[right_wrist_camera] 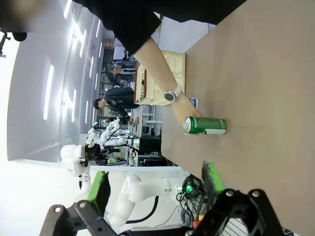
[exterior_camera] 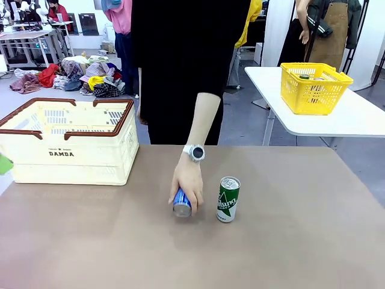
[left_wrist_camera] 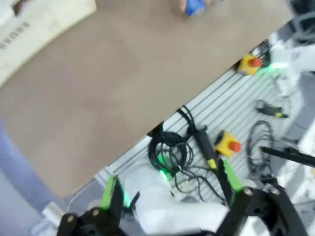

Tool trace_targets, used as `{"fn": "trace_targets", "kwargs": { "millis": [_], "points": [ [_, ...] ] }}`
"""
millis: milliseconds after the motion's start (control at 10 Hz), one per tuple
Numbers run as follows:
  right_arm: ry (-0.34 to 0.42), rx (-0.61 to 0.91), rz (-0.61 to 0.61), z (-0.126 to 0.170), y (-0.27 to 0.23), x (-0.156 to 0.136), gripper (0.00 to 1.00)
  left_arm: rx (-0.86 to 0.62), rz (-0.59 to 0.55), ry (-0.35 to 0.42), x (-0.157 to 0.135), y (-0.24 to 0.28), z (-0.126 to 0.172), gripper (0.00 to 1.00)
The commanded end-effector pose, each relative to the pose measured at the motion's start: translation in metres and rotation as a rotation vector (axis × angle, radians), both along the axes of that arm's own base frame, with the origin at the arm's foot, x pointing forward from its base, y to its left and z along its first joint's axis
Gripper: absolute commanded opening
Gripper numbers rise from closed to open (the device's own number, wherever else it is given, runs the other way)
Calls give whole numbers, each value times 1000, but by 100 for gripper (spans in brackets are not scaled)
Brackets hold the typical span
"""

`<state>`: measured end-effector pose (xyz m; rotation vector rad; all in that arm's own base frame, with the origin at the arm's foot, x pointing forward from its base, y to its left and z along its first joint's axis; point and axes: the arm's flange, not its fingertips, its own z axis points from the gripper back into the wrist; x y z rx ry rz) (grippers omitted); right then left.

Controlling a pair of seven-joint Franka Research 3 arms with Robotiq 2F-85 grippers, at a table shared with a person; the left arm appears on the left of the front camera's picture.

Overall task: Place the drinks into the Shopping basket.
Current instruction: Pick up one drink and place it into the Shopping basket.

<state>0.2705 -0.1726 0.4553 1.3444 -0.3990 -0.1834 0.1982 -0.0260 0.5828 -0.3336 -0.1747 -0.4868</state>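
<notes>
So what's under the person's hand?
A blue can on the brown table, with its silver top tipped toward the camera. The hand covers most of the can's body, so its print cannot be read.

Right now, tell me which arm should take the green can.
Right, probably. The green can stands free, right of centre, ahead of the open right gripper. The left gripper hangs off the table's near edge, and the person's hand on the blue can lies in its way.
</notes>
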Motion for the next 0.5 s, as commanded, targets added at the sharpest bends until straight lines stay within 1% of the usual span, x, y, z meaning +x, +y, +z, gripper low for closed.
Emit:
{"fn": "trace_targets", "kwargs": {
  "millis": [0, 100, 400],
  "points": [
    [-21, 14, -5, 3, 0, 1, 100, -94, 9, 3, 6, 16, -14, 100],
    [-21, 14, -5, 3, 0, 1, 100, -99, 25, 21, 13, 16, -15, 100],
    [-21, 14, -5, 3, 0, 1, 100, -92, 24, 50, 27, 10, -15, 100]
  ]
}}
